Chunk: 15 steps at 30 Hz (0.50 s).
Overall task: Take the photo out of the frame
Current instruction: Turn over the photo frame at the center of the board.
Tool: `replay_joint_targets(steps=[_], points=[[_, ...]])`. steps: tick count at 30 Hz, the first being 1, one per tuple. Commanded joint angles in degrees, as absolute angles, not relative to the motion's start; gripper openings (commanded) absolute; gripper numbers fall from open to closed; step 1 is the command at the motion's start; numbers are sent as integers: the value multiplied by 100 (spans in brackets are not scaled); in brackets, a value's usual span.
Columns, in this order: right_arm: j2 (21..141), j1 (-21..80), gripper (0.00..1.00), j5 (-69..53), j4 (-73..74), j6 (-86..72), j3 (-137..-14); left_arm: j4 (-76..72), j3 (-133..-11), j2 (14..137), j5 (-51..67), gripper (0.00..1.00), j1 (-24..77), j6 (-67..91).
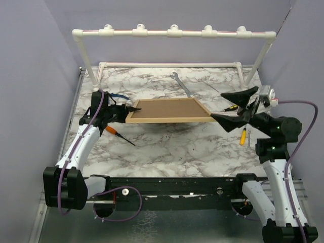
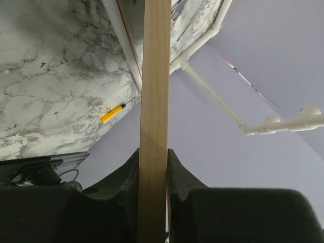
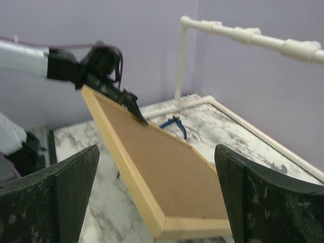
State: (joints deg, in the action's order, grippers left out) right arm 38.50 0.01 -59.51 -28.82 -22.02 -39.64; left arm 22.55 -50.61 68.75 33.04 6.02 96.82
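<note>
Left gripper (image 1: 130,110) is clenched on the frame (image 1: 169,109), at the middle of the long edge on the picture's left. In the left wrist view the light-wood edging runs straight up the centre, pinched between both fingers (image 2: 126,174).

The frame sits mid-picture in the top view, long axis running front to back, brown fibreboard back facing up. The photo doesn't show in any view. The clamped side is raised off the marble table (image 1: 167,147) and there's a shadow under the frame. Can't tell whether the other side touches the table.

Right gripper (image 1: 217,106) is released, jaws spread wide, at the frame's long edge on the picture's right. In the right wrist view the frame's near corner sits low and centre between the two fingers (image 3: 66,187), with a gap on each side and no contact visible. In the top view the lower fingertip is just beside that corner.

Other items:
- A white PVC pipe rack (image 1: 172,33) stands along the upper edge of the table.
- A silver wrench (image 1: 181,83) lies just above the frame.
- Blue pliers (image 3: 174,123) lie on the table beyond the frame, near the left gripper.
- An orange-handled screwdriver (image 1: 112,130) lies below the left gripper.
- A yellow-handled screwdriver (image 1: 243,135) lies below the right gripper.
</note>
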Motion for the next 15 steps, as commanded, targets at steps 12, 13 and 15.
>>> replay_joint_targets(steps=[12, 13, 15], points=[[5945, 26, 100, -3461, 3604, -4621, -6798, 2547, -3573, 5522, 3576, 8, 628, 9195], [5931, 26, 100, -3459, 3508, -4770, -6569, 2549, -3490, 5459, 3587, 8, 632, 9119], [5859, 26, 100, -3461, 3234, -4998, -6099, 2549, -3358, 5330, 3574, 8, 631, 8949]])
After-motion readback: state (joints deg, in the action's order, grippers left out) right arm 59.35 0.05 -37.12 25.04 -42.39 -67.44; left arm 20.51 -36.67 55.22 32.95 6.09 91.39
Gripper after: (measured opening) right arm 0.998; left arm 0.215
